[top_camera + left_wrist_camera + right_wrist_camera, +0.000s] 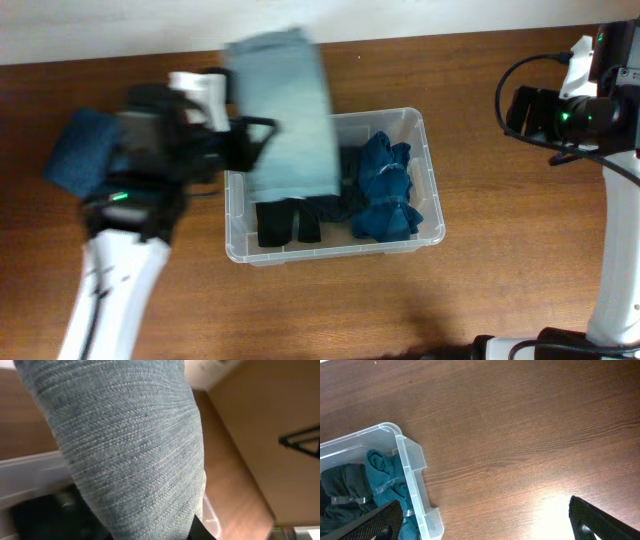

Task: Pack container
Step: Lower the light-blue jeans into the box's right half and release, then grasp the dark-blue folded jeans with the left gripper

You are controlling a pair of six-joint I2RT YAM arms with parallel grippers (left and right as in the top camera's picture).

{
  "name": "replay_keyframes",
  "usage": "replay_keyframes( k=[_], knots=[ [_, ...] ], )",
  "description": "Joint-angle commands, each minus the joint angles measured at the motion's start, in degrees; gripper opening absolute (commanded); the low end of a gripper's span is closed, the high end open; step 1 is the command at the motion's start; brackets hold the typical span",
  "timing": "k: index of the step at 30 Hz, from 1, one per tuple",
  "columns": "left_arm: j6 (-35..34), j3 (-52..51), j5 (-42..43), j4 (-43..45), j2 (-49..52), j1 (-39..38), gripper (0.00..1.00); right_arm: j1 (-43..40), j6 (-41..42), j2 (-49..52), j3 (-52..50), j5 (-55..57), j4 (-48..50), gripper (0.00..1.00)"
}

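Cannot see the fingertips of the left pincer point(256, 140) in full anywhere: smeared by motion blur and tucked under a grey-blue woven cloth point(285, 110) in the overhead view, covered partly by that same cloth in the left wrist view, yet plainly pinching it, with the fabric hanging above the left end of the clear rectangular plastic container point(330, 252). Hard to identify a blurred dark blue lump point(78, 150) beside the left arm. Only from overhead: the whole container near the middle of the brown wooden surface point(500, 290), long axis running left to right, open top upward, holding black folded garments point(290, 222) at its left and a crumpled teal cloth point(388, 190) at its right. From the right wrist view, just one rounded corner of the container, cut off at the frame edge, plus the right pincer point(485, 527) spread wide over bare wood, apart from the container.
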Motion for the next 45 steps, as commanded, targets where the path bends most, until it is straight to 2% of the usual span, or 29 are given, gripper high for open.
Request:
replay_keyframes(
  k=[1, 5, 10, 16, 21, 22, 23, 24, 25, 29, 35, 38, 42, 45],
  knots=[
    [-7.28, 1.77, -7.67, 4.15, 4.66, -8.98, 0.01, 0.04, 0.46, -0.57, 0.87, -0.11, 0.02, 0.98],
    [-13.97, 1.77, -11.85, 8.61, 11.21, -17.09, 0.01, 0.04, 0.46, -0.52, 0.87, -0.13, 0.0, 0.98],
    [-23.89, 1.77, -16.5, 9.4, 15.69, -21.57, 0.01, 0.04, 0.46, -0.52, 0.55, -0.13, 0.0, 0.98],
    [-24.98, 1.75, -16.09, 8.98, 19.8, -24.35, 0.01, 0.04, 0.44, -0.52, 0.22, -0.11, 0.09, 0.98],
    [-24.94, 1.75, -16.13, 4.96, 22.08, -24.87, 0.01, 0.04, 0.44, -0.52, 0.22, -0.11, 0.24, 0.98],
    [-24.9, 1.75, -16.17, 4.0, 22.12, -24.87, 0.04, 0.04, 0.44, -0.52, 0.22, -0.11, 0.24, 0.98],
    [-24.87, 1.75, -17.25, 1.55, 22.12, -24.76, 0.51, 0.04, 0.44, -0.52, 0.22, -0.11, 0.24, 0.98],
    [-24.81, 1.75, -18.45, 0.31, 22.12, -24.68, 0.79, 0.04, 0.44, -0.52, 0.22, -0.11, 0.24, 0.98],
    [-24.06, 1.75, -20.5, -1.46, 22.12, -24.26, 0.99, 0.04, 0.44, -0.52, 0.22, -0.11, 0.24, 0.98],
    [-20.22, 1.77, -26.03, -4.68, 21.7, -21.84, 0.99, 0.04, 0.44, -0.52, 0.22, -0.11, 0.24, 0.98],
    [-9.31, 2.12, -45.16, -6.16, 15.5, -17.05, 0.99, 0.04, 0.44, -0.52, 0.22, -0.11, 0.24, 0.98],
    [-4.66, 2.91, -50.84, -5.68, 9.88, -12.7, 0.99, 0.04, 0.44, -0.52, 0.22, -0.11, 0.24, 0.98],
    [-3.85, 3.17, -49.42, -5.84, 2.62, 1.57, 0.99, 0.04, 0.44, -0.52, 0.22, -0.13, 0.24, 0.98],
    [-3.87, 3.13, -43.04, -6.88, 2.36, 14.43, 0.99, 0.04, 0.44, -0.52, -0.11, -0.13, 0.24, 0.98]
  ],
)
